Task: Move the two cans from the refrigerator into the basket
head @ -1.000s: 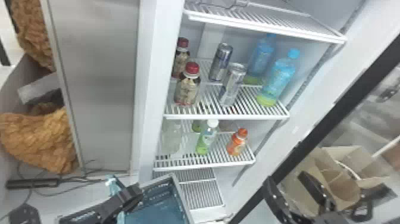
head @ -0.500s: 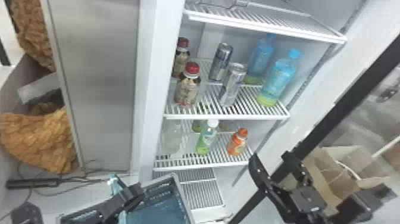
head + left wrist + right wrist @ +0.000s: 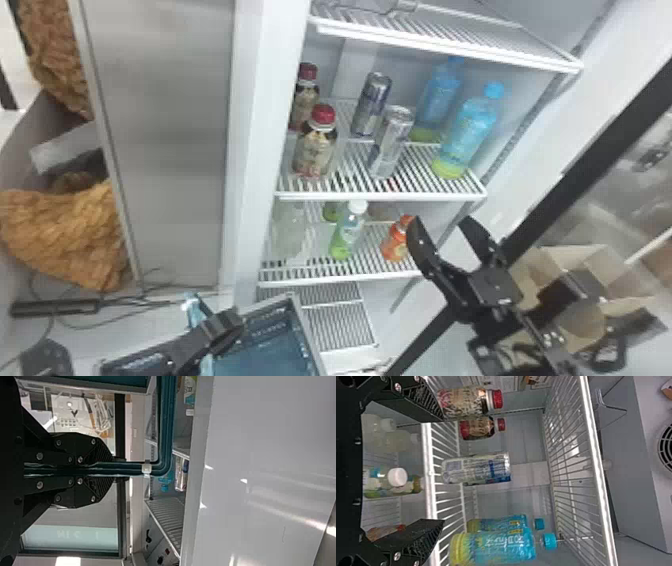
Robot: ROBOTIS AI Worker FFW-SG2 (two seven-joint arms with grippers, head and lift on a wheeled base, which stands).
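Note:
Two slim cans stand one behind the other on the refrigerator's middle shelf: the front silver can (image 3: 391,142) and the rear blue-and-silver can (image 3: 371,105). My right gripper (image 3: 447,227) is open, low in front of the shelves at the right. In the right wrist view, the front can (image 3: 476,468) lies beyond and between the spread fingers of the right gripper (image 3: 440,471), untouched. At the bottom left, my left gripper (image 3: 227,325) is at the basket (image 3: 308,336). The left wrist view shows the left gripper (image 3: 115,469) shut on the basket's teal handle (image 3: 165,427).
Red-capped bottles (image 3: 316,142) stand left of the cans, blue bottles (image 3: 467,131) right of them. Smaller bottles (image 3: 348,231) occupy the shelf below. An upper wire shelf (image 3: 445,42) overhangs the cans. A cardboard box (image 3: 580,300) is behind the right arm.
My right gripper has moved up and toward the refrigerator shelves from the lower right, staying open. The left gripper has kept its place at the basket, and the cans have not moved.

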